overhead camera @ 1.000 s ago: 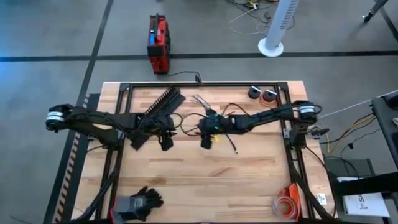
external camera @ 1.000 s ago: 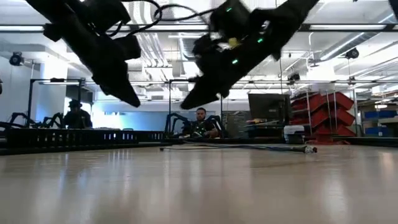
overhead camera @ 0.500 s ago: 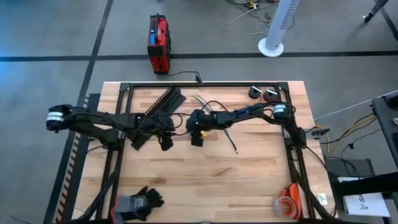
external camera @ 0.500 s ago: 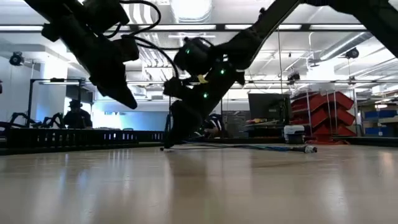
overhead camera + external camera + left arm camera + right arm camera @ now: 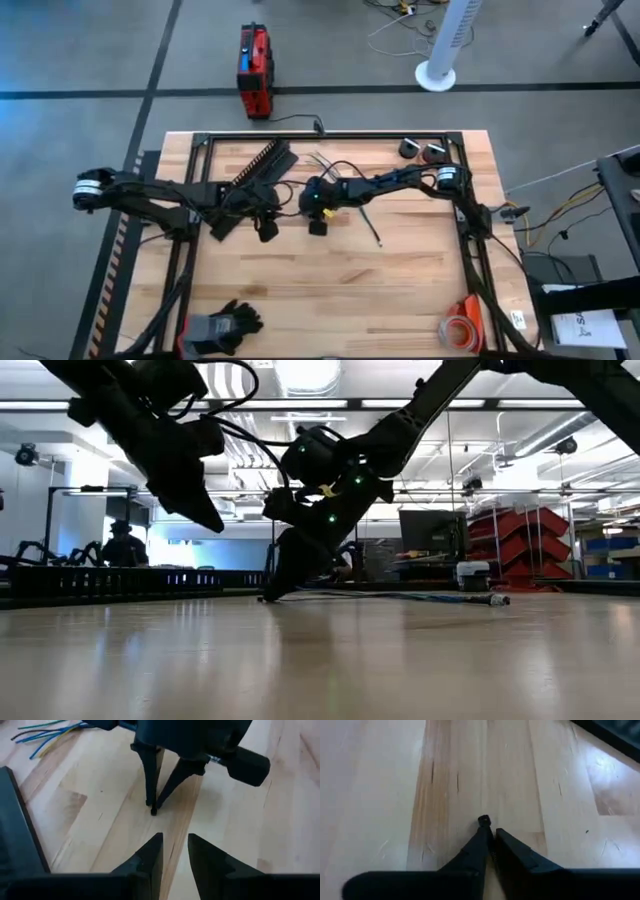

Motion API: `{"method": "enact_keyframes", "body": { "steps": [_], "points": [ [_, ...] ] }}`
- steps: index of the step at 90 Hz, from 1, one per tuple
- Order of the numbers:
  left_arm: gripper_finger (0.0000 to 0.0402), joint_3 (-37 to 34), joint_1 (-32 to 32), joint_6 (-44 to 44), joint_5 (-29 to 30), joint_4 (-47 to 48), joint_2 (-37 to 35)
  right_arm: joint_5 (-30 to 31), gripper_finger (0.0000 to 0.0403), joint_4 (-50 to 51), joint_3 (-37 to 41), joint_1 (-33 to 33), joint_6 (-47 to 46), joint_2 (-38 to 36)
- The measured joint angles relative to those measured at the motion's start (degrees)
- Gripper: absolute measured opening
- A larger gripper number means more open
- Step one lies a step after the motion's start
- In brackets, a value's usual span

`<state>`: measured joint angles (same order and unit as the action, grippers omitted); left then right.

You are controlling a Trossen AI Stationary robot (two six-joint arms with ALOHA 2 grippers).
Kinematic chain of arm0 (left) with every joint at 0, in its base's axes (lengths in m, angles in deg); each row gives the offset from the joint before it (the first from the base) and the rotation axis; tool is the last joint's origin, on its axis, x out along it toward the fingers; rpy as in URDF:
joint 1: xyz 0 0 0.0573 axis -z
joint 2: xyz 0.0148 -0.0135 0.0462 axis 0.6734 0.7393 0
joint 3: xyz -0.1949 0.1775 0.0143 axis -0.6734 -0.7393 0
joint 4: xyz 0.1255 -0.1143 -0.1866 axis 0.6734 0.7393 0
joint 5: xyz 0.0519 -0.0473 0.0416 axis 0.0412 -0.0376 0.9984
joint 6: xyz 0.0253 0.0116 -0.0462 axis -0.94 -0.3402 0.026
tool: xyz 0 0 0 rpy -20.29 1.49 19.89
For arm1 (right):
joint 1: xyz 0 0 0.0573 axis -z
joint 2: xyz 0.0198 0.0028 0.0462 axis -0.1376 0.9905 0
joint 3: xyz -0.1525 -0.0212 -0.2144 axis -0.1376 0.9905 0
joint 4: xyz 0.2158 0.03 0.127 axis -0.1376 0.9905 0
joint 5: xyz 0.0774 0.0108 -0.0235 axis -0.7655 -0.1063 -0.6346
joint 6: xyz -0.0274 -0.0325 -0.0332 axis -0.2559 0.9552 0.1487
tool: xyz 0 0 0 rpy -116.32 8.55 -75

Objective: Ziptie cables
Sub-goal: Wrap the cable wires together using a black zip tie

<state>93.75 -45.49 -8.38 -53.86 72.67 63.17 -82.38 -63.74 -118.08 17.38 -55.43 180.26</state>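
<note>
The cables [image 5: 322,162] lie near the table's far edge, their coloured ends [image 5: 47,729] fanned apart on the wood. My right gripper [image 5: 318,226] stands at mid-table with its tips down on the wood [image 5: 268,596], shut on a thin black strip. My left gripper [image 5: 268,230] hangs above the table just to its left, open [image 5: 175,851] and pointing at the right gripper's tips [image 5: 152,809]. It touches nothing. My right gripper pinches a thin black strip between its two fingertips [image 5: 481,839]. The strip's small blocky end [image 5: 483,820] sticks out just past them. The fingers come from above, slanting down, and that end is at the table top [image 5: 153,811].
A long black comb-toothed strip [image 5: 256,180] lies under my left arm. A thin cord with a plug [image 5: 377,238] lies right of my right gripper. Two round items [image 5: 422,151] sit far right, gloves [image 5: 222,324] near left, an orange thing [image 5: 462,326] near right. People [image 5: 325,558] sit beyond the table.
My right gripper has gone toward the table's left edge and down, until its tips reached the wood. It has stayed there for the last half second. My left gripper has kept its place.
</note>
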Motion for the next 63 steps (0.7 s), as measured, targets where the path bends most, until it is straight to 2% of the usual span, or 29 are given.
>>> {"method": "enact_keyframes", "body": {
  "steps": [45,56,63],
  "points": [
    [0.0075,-0.2,0.0,-4.6,0.2,-4.3,2.7,1.5,0.0,-2.3,1.0,-1.2,3.6,-1.4],
    [0.0075,-1.9,0.1,-4.7,0.2,-5.1,2.8,2.6,0.0,-6.4,2.9,-1.6,4.0,-2.1],
    [0.0075,-4.3,0.1,-4.7,0.2,-8.0,2.6,2.5,0.0,-12.6,5.5,-1.7,3.0,-2.4]
  ]
}}
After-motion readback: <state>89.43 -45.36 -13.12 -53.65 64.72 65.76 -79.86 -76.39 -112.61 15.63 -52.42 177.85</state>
